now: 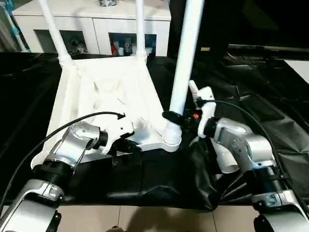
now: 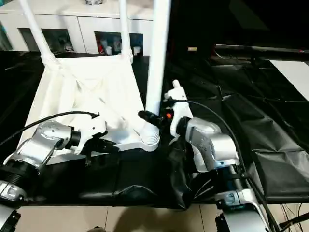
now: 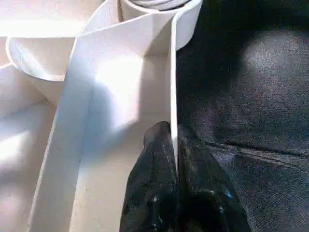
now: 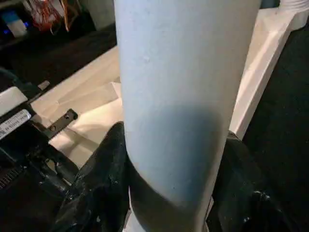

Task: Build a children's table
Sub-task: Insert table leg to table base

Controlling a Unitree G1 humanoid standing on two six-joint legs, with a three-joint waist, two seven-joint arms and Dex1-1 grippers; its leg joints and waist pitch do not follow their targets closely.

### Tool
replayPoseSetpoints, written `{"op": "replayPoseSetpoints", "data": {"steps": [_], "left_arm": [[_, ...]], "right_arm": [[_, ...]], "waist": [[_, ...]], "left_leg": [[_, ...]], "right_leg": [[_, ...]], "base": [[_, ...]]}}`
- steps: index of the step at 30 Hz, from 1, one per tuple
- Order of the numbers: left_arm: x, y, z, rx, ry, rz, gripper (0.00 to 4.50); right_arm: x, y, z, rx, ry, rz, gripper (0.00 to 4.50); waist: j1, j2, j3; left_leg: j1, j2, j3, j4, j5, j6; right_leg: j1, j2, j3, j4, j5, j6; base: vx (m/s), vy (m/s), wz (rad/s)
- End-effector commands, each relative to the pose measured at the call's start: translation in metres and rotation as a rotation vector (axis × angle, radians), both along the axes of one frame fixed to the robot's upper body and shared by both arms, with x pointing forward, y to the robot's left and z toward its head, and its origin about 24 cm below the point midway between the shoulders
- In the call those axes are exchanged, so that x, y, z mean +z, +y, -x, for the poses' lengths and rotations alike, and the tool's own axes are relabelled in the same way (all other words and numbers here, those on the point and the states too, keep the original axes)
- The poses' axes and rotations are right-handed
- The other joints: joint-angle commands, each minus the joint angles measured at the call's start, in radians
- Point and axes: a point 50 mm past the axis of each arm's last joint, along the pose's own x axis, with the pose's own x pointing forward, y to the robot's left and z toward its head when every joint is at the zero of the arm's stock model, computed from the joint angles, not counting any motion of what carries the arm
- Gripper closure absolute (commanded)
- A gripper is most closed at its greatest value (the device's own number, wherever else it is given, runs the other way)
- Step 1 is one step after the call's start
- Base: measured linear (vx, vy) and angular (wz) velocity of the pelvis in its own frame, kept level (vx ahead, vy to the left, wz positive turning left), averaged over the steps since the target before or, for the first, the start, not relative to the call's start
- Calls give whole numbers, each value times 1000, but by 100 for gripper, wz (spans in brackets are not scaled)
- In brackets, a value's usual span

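Three legs stand upright from the upturned tabletop [image 1: 106, 92] on the black-sheeted work table [image 1: 270, 106], two at the far corners and one at the near right corner, where the robot is at work. The right gripper [image 1: 179, 117] is clasped around the near leg [image 1: 186, 58] just above its ribbed socket [image 1: 171, 137], one black finger on either side of the tube, as the right wrist view shows. The left gripper [image 1: 126, 145] is pinched tight on the tabletop's thin near edge wall [image 3: 172, 96], a little way left of that same socket, bracing the piece against the sheet.

The leg's long axis runs nearly straight up from the socket, leaning slightly toward the robot's right at its top, so any seating push has to travel down that line, and any twist has to turn around it. The right arm is the one on the leg; the left is placed to hold the tabletop against it. By the look of it, the leg is entered in the socket but whether it is fully home cannot be told. The near left corner is hidden behind the left forearm, so a fourth leg's place cannot be made out. A white cabinet [image 1: 96, 21] stands beyond the work table
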Motion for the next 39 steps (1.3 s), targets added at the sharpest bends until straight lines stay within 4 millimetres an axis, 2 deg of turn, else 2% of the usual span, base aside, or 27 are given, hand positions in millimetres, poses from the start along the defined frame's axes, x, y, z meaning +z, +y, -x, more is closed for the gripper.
{"op": "replayPoseSetpoints", "data": {"steps": [1,3,6,10,15,18,19,22,28,30,31,36,38,39], "left_arm": [[6,3,-3,72,-35,103,450],[7,4,-4,82,-44,107,450],[9,5,-6,101,-59,109,450],[10,6,-7,115,-65,115,450],[10,7,-8,125,-73,108,450],[10,7,-8,126,-75,106,450],[11,7,-8,130,-76,108,450],[11,7,-9,133,-78,109,450],[10,7,-8,126,-79,97,450],[10,7,-8,118,-79,93,450],[10,7,-8,118,-79,93,450],[9,8,-4,77,-71,72,450],[8,7,-3,70,-71,63,450],[8,7,-3,69,-72,61,450]], "right_arm": [[-20,-3,6,-13,66,-2,266],[-25,-5,7,-22,68,-6,266],[-33,-8,10,-49,55,-4,266],[-41,-11,15,-62,36,12,266],[-51,-8,24,-44,-9,97,266],[-53,-5,26,-26,-42,142,266],[-52,-4,26,-24,-48,143,266],[-52,-3,27,-22,-58,143,267],[-55,-1,27,-9,-44,179,267],[-58,-1,28,2,-24,204,267],[-58,-1,28,2,-24,204,267],[-62,3,23,46,24,259,267],[-63,3,21,71,39,282,267],[-63,2,21,75,43,287,267]], "waist": [[4,2,-64],[2,1,-64],[3,7,-63],[4,7,-63],[5,10,-62],[3,9,-60],[2,5,-59],[1,7,-56],[0,4,-56],[-1,-1,-55],[-1,2,-54],[-11,0,-50],[-16,-4,-51],[-17,-1,-51]], "left_leg": [[9,41,-13,-75,-239,-10],[9,41,-13,-75,-240,-8],[9,42,-14,-77,-250,-9],[12,42,-14,-78,-269,-9],[10,42,-16,-81,-283,-10],[8,41,-17,-83,-299,-11],[9,41,-17,-83,-305,-10],[11,41,-20,-84,-323,-9],[13,42,-19,-85,-329,-6],[11,41,-19,-86,-326,-4],[12,42,-20,-87,-330,-5],[13,40,-25,-88,-371,-11],[14,40,-26,-89,-379,-11],[17,41,-26,-89,-382,-11]], "right_leg": [[44,-86,48,-92,-299,-177],[43,-85,47,-92,-299,-176],[43,-86,47,-93,-313,-174],[40,-84,47,-97,-333,-170],[39,-83,48,-97,-331,-169],[41,-85,48,-100,-373,-158],[39,-86,48,-104,-400,-149],[35,-88,48,-110,-467,-128],[31,-86,50,-111,-462,-126],[31,-86,49,-111,-473,-122],[31,-87,49,-112,-485,-118],[27,-89,47,-120,-566,-96],[25,-89,46,-122,-580,-89],[24,-89,46,-124,-577,-90]], "base": [[0,0,0],[0,0,0],[0,0,0],[0,0,0],[0,0,0],[0,0,0],[0,0,0],[0,0,0],[0,0,0],[0,0,0],[0,0,0],[0,0,0],[0,0,0],[0,0,0]]}}
